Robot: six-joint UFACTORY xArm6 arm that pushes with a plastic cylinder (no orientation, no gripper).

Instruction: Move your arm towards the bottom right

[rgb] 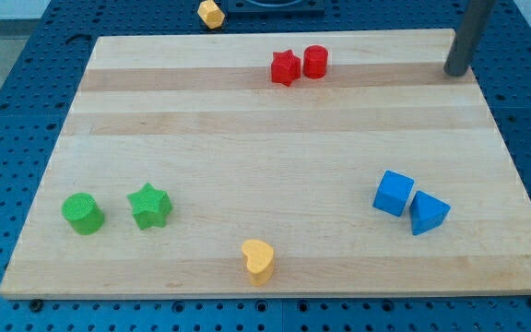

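Observation:
My tip [455, 71] is the lower end of a dark rod at the view's top right, near the board's top right corner. It touches no block. The nearest blocks are a red cylinder [315, 61] and a red star [286, 67] to its left, side by side near the top edge. A blue cube [394, 194] and a blue triangular block [429, 213] sit touching at the lower right, well below the tip.
A green cylinder [83, 213] and a green star [149, 206] lie at the lower left. A yellow heart [259, 259] sits near the bottom edge. A yellow hexagonal block [211, 13] lies off the wooden board [247, 138] at the top.

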